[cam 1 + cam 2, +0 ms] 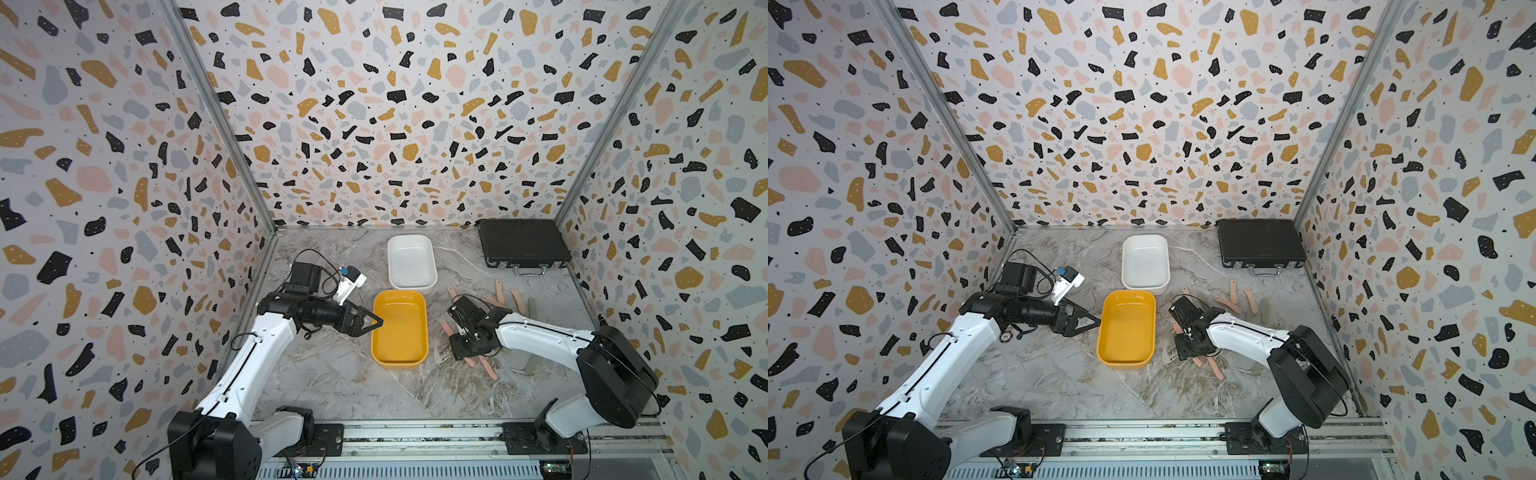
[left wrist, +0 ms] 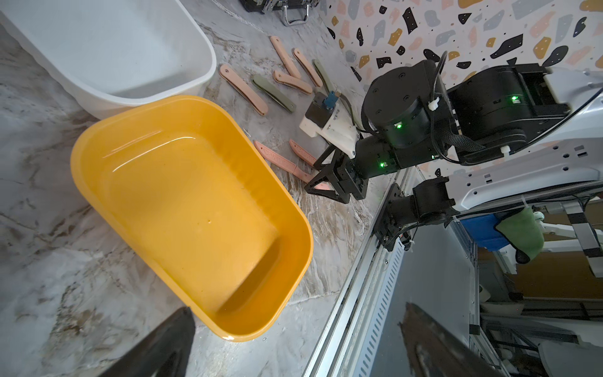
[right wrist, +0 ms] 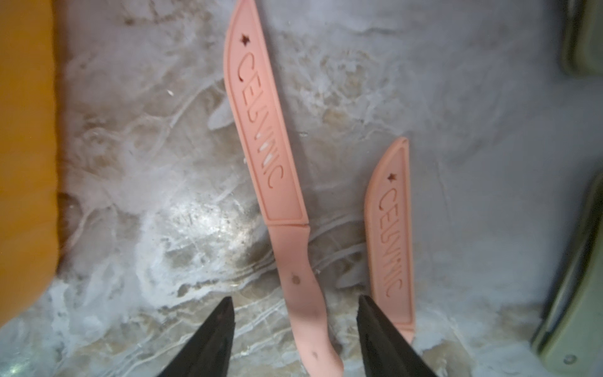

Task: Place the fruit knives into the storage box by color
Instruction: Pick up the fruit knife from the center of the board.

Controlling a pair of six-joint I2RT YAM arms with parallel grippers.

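I am at the first pick: both the yellow storage box [image 1: 401,332] and the white storage box [image 1: 411,259] look empty, and all the fruit knives lie on the tabletop to their right. My right end effector [image 3: 295,303] hangs low over a pink knife [image 3: 264,147], which lies just right of the yellow box. The jaws stand about half apart, one on each side of its handle, with a gap on both sides, so nothing is gripped yet. A second pink knife [image 3: 390,235] lies just beside the outer jaw. My left end effector [image 1: 372,326] is spread wide and holds nothing, waiting at the left rim of the yellow box.

Next I judge I must pinch the handle squarely without catching the neighbour, lift it level, and carry it left into one box. The knife is thin and flat, so the jaws need to reach right down to the tabletop. Which box takes pink I cannot tell.

In both top views my right arm covers several knives, so I cannot count them. Green knives [image 2: 274,93] show in the left wrist view; in the right wrist view they are only olive slivers cut off at the edge. The butt of the handle runs out of that view, and I cannot tell whether my fingertips touch the tabletop.
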